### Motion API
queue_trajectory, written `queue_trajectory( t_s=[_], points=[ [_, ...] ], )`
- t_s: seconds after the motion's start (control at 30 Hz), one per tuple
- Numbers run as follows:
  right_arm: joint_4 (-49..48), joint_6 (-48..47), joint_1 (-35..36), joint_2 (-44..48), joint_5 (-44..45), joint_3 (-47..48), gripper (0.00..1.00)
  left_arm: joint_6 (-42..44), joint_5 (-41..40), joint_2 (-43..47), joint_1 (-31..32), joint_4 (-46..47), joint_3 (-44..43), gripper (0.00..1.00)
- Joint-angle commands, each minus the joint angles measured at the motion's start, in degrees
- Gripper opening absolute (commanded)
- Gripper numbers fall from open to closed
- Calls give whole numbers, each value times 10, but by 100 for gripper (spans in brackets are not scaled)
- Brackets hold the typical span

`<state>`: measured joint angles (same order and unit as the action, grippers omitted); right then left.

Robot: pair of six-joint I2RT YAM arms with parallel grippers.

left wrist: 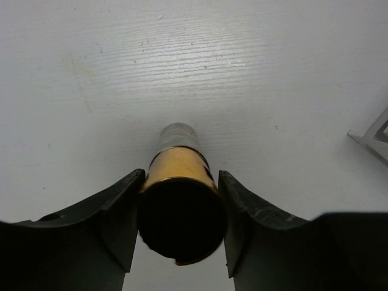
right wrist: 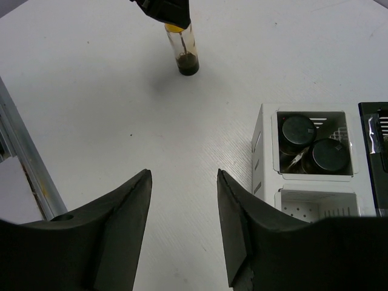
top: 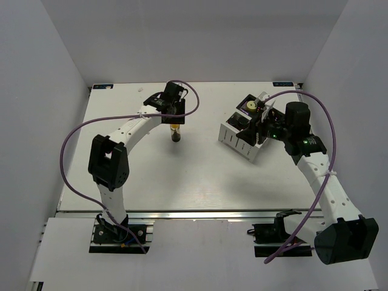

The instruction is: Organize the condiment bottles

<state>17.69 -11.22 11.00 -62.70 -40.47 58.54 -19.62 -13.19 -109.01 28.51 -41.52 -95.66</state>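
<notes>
A: While the left hand [left wrist: 180, 176] is pinching the amber bottle [left wrist: 179, 162] out on the desk [left wrist: 91, 73], which step is running?
B: Pickup, I'm judging; the next move is calling for a lift and carry to the rack [right wrist: 267, 151]. Right hand [right wrist: 183, 176] is hanging spread, empty.
A: Pointing where?
B: Neck is pointing toward the wrist, long axis running along the fingers [left wrist: 115, 212].
</notes>
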Motion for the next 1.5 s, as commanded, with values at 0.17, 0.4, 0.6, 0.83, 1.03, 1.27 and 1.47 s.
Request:
queue_trajectory(
  t_s=[0.17,0.4,0.6,0.83,1.03,1.27,1.47],
  points=[
    [-14,-7,2,8,5,-9,53,12,6,36,1,35,11,41],
    [6,-23,2,11,20,10,53,19,53,79,5,47,21,13],
    [9,-6,-6,14,68,34,23,15,45,130,75,10,-36,0],
    [-2,65,-39,20,168,65,0,-9,62,154,152,-8,-97,0],
    [-1,88,-60,30,216,78,0,-5,96,111,209,16,-181,0],
    [1,107,-87,48,246,65,0,0,114,7,242,60,-293,0],
    [1,108,-104,67,243,47,0,0,107,-78,253,82,-360,0]
  ],
)
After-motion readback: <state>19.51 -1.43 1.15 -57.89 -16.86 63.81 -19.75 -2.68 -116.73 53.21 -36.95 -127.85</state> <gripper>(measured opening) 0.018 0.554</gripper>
